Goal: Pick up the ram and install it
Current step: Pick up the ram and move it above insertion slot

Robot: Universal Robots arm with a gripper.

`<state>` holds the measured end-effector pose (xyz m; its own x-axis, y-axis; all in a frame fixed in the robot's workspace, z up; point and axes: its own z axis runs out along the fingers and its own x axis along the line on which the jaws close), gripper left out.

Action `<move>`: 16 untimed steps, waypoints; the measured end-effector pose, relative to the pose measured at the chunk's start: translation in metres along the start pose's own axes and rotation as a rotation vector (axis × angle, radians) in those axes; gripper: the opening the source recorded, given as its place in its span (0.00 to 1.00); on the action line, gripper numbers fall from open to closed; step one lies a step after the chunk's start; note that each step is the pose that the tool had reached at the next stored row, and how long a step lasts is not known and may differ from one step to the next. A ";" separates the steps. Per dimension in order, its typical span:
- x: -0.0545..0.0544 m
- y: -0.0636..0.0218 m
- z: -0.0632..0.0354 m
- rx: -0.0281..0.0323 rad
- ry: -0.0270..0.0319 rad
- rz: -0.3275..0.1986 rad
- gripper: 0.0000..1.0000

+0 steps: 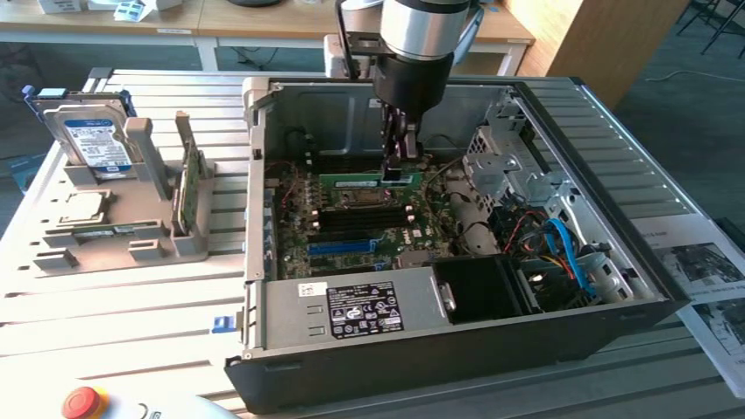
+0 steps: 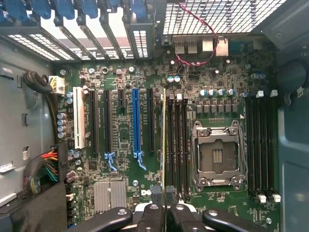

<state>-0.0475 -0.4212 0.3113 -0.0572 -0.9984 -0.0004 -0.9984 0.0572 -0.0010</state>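
One stick is in my end effector [image 2: 165,209]. Its fingers [image 2: 150,215] are clenched almost together on the ram [image 1: 370,181], with nothing between them but the thin board itself, pinched at its upper edge.

The ram is held on edge inside the open computer case [image 1: 258,218], just beside the CPU socket [image 2: 217,154]. It runs parallel to the bank of black memory slots [image 2: 178,145] that flanks the socket, and hangs above the slot farthest from it, between the socket and the blue slot strip [image 2: 136,123]. Its lower edge is neither pressed home in that slot nor resting on it.

The case also holds the green motherboard [image 2: 123,145] that carries the socket, a labelled power supply [image 1: 355,310] near the socket, and a tangle of blue cables [image 1: 567,249] farther off toward the exterior view's right.

Well apart from the socket, outside the case toward the exterior view's left, a grey holder [image 1: 152,246] sits on the worktop [image 1: 117,305]. An upright hard drive [image 1: 96,140] and a taller green card [image 1: 187,188] stand in it.

The ram itself is long, narrow and green, and the wrist view shows it edge-on as a thin pale line.
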 end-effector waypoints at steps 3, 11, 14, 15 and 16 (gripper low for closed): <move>0.000 0.0000 0.0001 0.0001 -0.0001 0.000 0.12; -0.002 -0.0011 0.0036 0.0000 -0.0001 0.000 0.12; -0.004 -0.0017 0.0055 0.0001 -0.0003 0.000 0.12; -0.004 -0.0018 0.0062 0.0001 -0.0002 0.000 0.12; -0.004 -0.0020 0.0070 0.0000 0.0000 0.000 0.12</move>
<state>-0.0453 -0.4172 0.3042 -0.0572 -0.9984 -0.0005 -0.9984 0.0572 -0.0010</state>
